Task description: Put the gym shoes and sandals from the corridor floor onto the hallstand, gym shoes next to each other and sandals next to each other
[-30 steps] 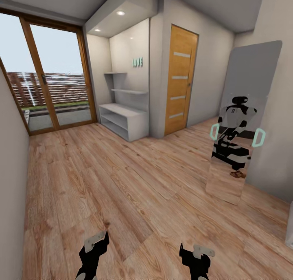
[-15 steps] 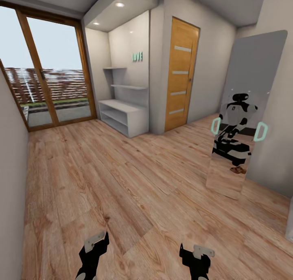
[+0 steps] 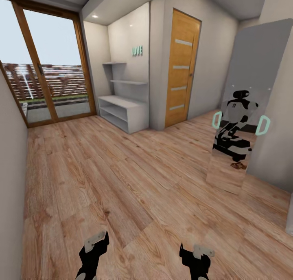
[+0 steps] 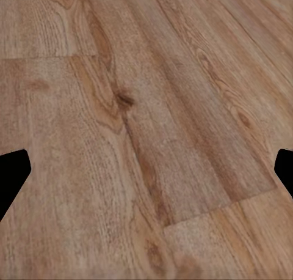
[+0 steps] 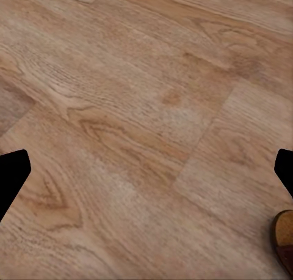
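Head: hallstand (image 3: 122,111) far ahead by wooden door (image 3: 181,70), shelves bare | Left wrist: left gripper (image 4: 146,170) spread, over corridor floor (image 4: 146,109) | Right wrist: right gripper (image 5: 146,170) spread, sandal (image 5: 284,238) edge nearest this arm; axis unclear.

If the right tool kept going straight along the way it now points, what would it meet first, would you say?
Most likely the bare corridor floor: the right tool points down at the planks with nothing between. A brown object lies off to the side, apparently outside that line.

Head view high, facing down the corridor floor (image 3: 134,178); both wrist views close above it.
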